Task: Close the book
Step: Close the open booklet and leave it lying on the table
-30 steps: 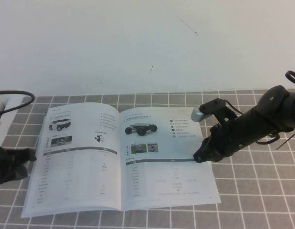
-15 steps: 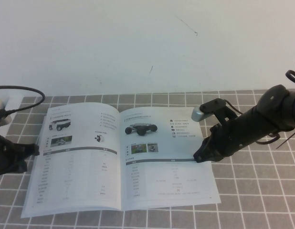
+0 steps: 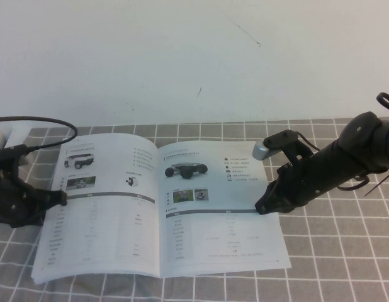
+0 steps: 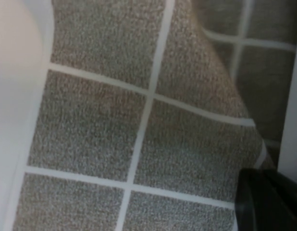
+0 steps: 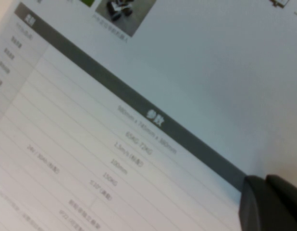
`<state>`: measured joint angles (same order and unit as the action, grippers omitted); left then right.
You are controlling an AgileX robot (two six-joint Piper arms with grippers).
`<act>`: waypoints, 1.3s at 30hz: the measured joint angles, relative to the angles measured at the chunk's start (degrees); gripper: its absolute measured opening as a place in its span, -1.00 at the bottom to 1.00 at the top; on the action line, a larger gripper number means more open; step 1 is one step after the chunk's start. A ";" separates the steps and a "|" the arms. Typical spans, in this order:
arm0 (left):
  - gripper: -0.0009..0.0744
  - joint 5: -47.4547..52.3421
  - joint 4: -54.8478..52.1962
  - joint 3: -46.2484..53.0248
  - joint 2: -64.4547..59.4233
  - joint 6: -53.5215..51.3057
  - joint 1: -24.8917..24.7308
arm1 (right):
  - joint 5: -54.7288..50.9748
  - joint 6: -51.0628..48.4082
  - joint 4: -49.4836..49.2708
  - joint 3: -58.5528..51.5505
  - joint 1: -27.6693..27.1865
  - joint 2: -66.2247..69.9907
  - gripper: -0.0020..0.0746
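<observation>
Nearest us, along the bottom of the frame, the cloth (image 3: 333, 251) is grey with a white grid. At lower left it is rucked into folds beside the book's near corner, and the left wrist view shows the same ridge of fabric. We judge from this that the cloth slides easily, so a push along it may drag fabric rather than lift paper.

The book (image 3: 150, 207) lies open on the cloth across the lower middle of the frame, printed pages up, with its spine running from near to far. The left half's outer edge has begun to lift slightly.

At mid height on the left, the left gripper (image 3: 58, 199) sits low at the outer edge of the left page, touching it or just beside it. We think it is there to get under that edge so the left half can be turned over onto the right. We cannot tell how far it is open, and we see nothing in its hold.

At mid right, the right gripper (image 3: 264, 206) comes down at a slant onto the right page, close to its outer edge and on the dark printed band. We read this as pinning that half so the book stays put. We cannot tell how far it is open either.

Farther back, the cable (image 3: 50, 119) loops at the left, and the wall (image 3: 182, 56) rises behind the cloth.
</observation>
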<state>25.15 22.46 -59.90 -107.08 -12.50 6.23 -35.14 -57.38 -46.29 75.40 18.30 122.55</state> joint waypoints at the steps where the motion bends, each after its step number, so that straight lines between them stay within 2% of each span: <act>1: -0.98 -0.44 -0.11 0.00 0.00 -0.15 -0.78 | 0.00 0.00 0.00 0.00 0.00 0.00 -0.95; 8: -0.98 -1.27 0.85 -0.04 -0.22 -0.48 -4.72 | -0.04 0.23 0.00 0.00 0.00 0.00 -0.95; 16: -0.98 2.01 7.28 -0.04 0.43 -1.90 -4.96 | -0.26 0.31 0.00 0.08 0.00 0.02 -0.95; 24: -0.98 4.79 10.46 0.16 9.55 -4.61 -5.51 | -0.26 0.45 0.00 0.08 -0.12 0.12 -0.95; 27: -0.98 7.45 16.35 0.16 11.44 -9.74 -5.51 | -0.26 0.45 0.00 0.08 -0.12 0.12 -0.95; 33: -0.98 16.55 36.82 0.40 11.66 -26.00 -5.51 | -0.05 0.45 0.55 0.08 -0.12 -0.59 -0.95; 39: -0.98 23.67 53.01 0.48 11.66 -36.66 -6.23 | -2.67 3.58 8.86 -1.20 -0.21 -6.16 -0.95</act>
<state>48.82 75.47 -59.42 -95.41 -49.16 0.00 -37.81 -53.80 -37.43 74.20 18.09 116.39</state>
